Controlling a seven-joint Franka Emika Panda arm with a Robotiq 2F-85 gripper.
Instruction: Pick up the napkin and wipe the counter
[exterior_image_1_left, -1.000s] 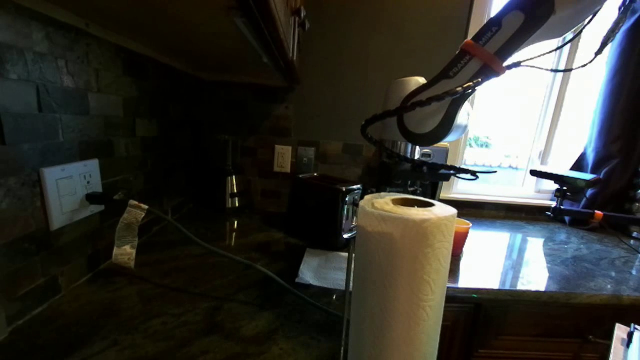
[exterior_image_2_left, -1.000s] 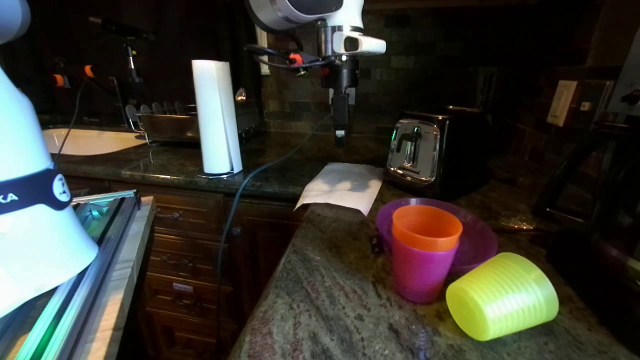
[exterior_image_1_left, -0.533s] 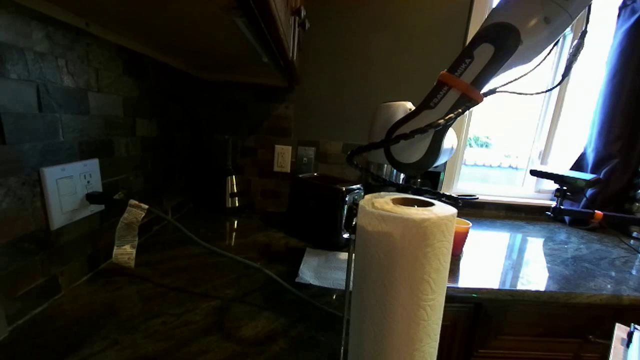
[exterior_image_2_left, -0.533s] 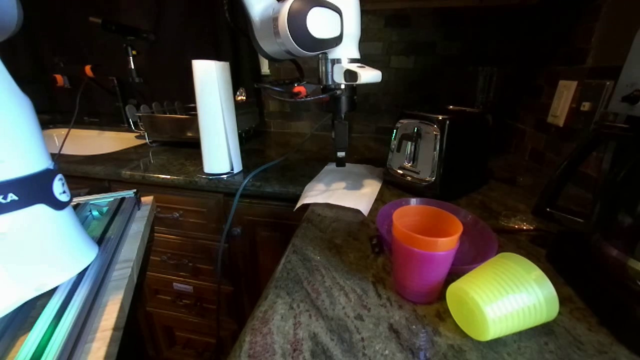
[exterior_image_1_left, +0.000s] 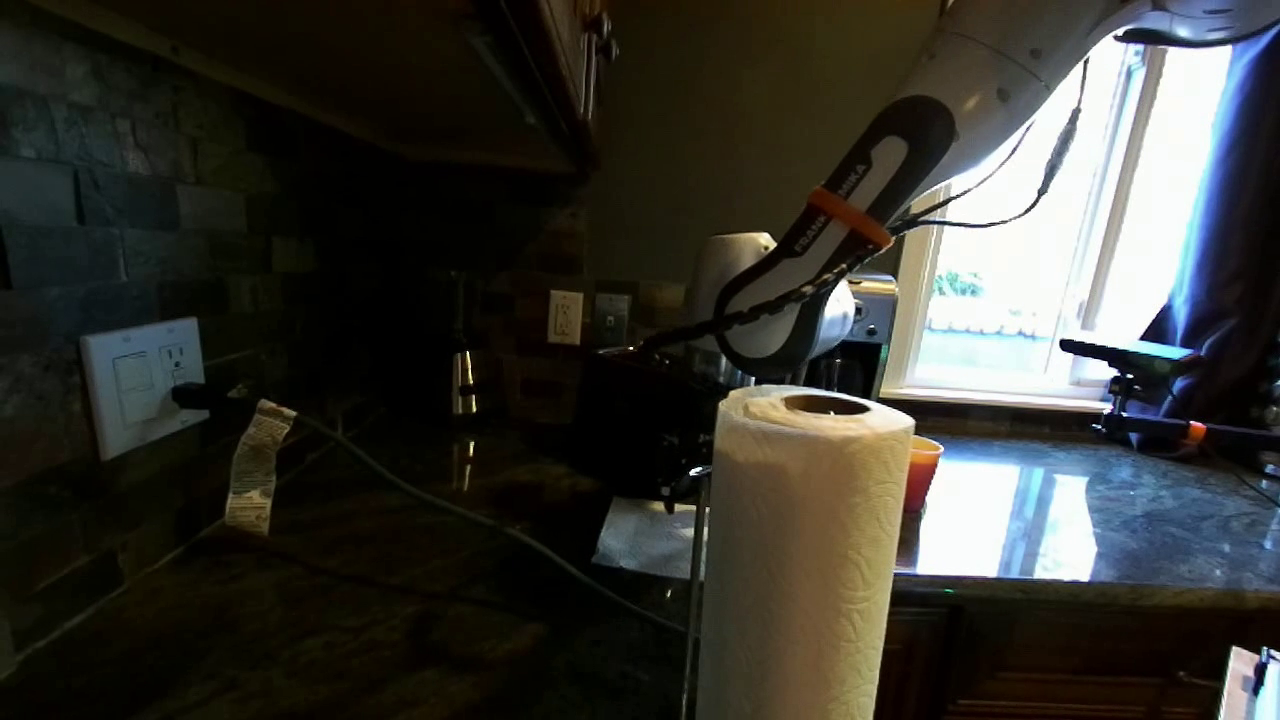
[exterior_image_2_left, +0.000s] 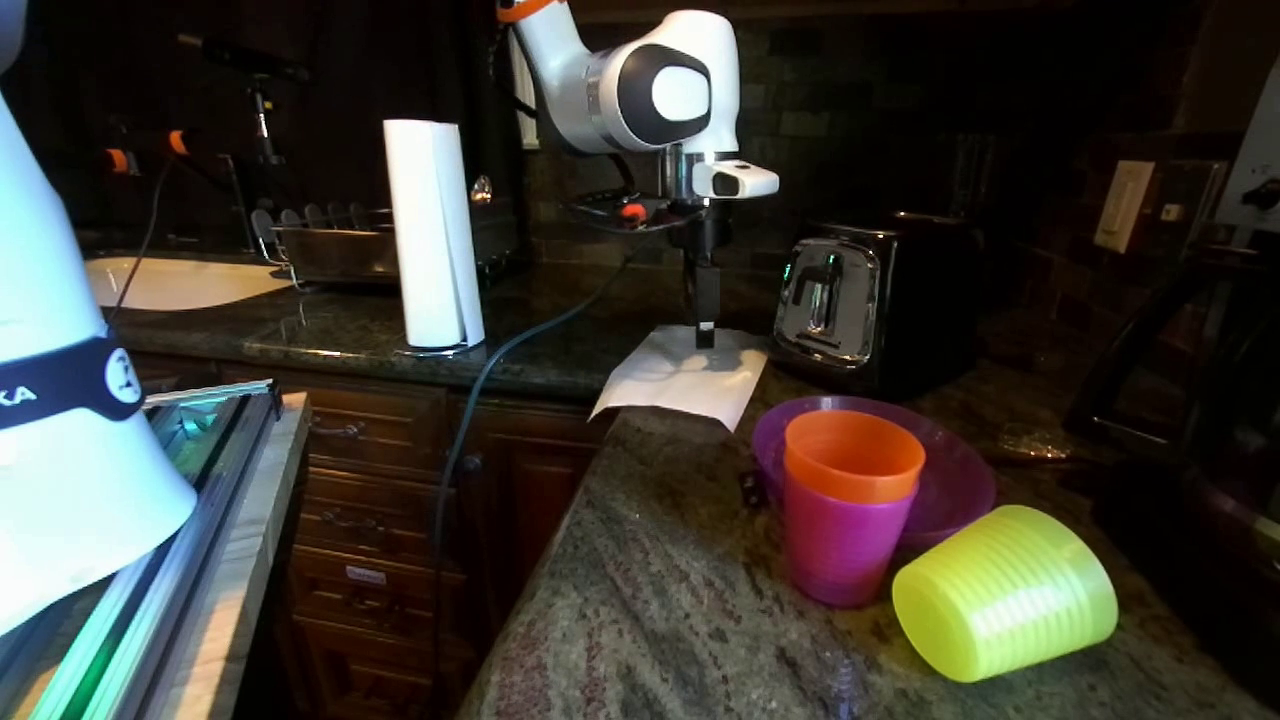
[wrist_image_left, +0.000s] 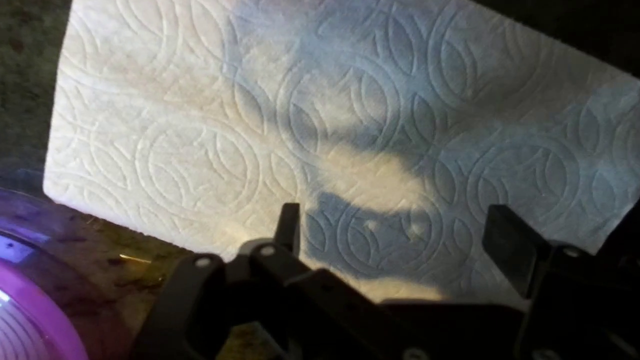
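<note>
Napkin (wrist_image_left: 320, 135) on counter (exterior_image_2_left: 620, 580), beneath gripper (wrist_image_left: 394, 220), showing between its parted jaws

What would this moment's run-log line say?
hand: open, over napkin, contact unclear | napkin: on counter, ungrasped | wipe: not begun

Gripper (wrist_image_left: 392, 227): points straight down
Fingers (wrist_image_left: 510, 245): spread, facing each other across a gap
Wrist (exterior_image_2_left: 690, 95): directly above the gripper
Forearm (exterior_image_1_left: 870, 180): slants upward from the wrist
</note>
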